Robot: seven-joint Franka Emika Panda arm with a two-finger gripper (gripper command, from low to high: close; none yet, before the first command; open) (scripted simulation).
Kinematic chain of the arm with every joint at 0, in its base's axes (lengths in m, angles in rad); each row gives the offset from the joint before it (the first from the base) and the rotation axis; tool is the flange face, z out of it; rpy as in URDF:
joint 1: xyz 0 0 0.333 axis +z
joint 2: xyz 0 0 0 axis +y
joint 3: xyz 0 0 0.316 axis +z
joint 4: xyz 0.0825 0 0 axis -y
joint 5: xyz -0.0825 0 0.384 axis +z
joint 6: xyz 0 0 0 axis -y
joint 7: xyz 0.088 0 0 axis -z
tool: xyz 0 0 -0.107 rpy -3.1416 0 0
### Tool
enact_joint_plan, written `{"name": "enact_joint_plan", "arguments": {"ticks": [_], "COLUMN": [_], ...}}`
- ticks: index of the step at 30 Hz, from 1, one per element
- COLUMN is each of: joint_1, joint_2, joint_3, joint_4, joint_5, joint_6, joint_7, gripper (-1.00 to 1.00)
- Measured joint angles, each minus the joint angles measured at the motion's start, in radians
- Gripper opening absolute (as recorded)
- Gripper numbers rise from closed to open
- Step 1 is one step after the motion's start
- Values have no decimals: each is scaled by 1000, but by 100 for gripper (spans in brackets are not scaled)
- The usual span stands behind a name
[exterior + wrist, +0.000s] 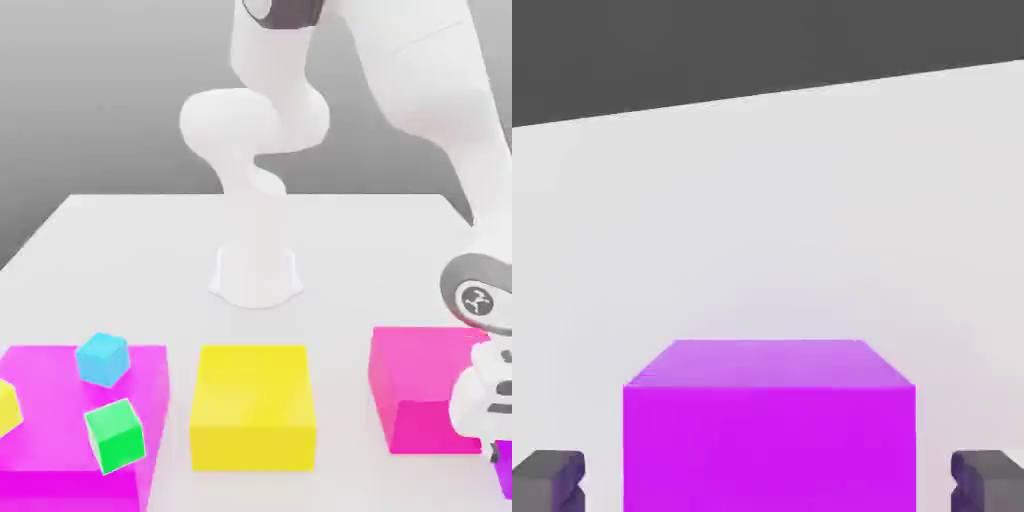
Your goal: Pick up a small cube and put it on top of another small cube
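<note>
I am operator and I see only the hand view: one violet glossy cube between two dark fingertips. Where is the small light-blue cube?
Observer: The small light-blue cube appears to sit on the big magenta block, at the exterior view's left.
Operator: Is other cube close to it?
Observer: Yes, a small bright green cube, nearer to the exterior camera.
Operator: And which big block is beside the magenta one?
Observer: A plain yellow block.

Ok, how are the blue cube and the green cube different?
The blue cube is light blue, but the green cube is bright green. The blue cube sits farther back, while the green cube is nearer the front of the picture. Both are small cubes by the big pink block.
</note>
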Motion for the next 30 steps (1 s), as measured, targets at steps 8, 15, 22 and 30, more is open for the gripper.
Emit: {"name": "enact_joint_plan", "arguments": {"ticks": [8, 15, 22, 30], "joint_1": [-53, -253, -526, -701], "joint_2": [-117, -331, -573, -811], "joint_3": [59, -49, -195, -376], "joint_4": [-32, -166, -319, -494], "joint_5": [75, 162, 274, 406], "joint_6": [-82, -160, -228, -255], "joint_7": [-53, -142, -250, -378], "gripper": [-100, -100, -100, -100]}}
